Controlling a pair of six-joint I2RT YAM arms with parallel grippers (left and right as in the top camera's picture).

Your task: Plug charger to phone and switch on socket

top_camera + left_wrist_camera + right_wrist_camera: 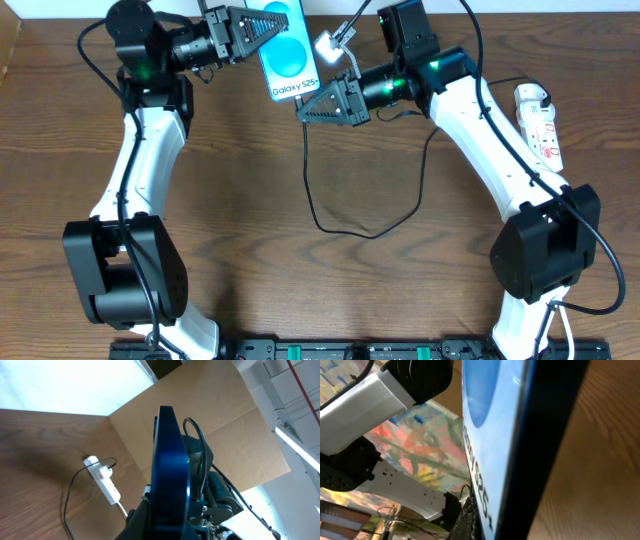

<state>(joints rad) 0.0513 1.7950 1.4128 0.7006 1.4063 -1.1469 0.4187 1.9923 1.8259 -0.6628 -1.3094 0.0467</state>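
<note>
Our left gripper [255, 33] holds the phone [287, 55] — right gripper [306, 110] beside it, grip unclear — next we push the charger [306, 175] in

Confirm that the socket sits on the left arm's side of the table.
No, the socket lies near the table edge on the far side, just beyond the right arm.

The slim phone with the light blue screen [285, 50] is up over the brown wooden table [250, 220]. The left gripper [255, 35] blocks the phone's left side. The right gripper [305, 112] crowds its bottom right corner. A thin black cable [350, 232] loops below the phone. Left of that loop is open wood. The long white power strip [540, 125] lies far right of the phone, past the white right arm [480, 130].
</note>
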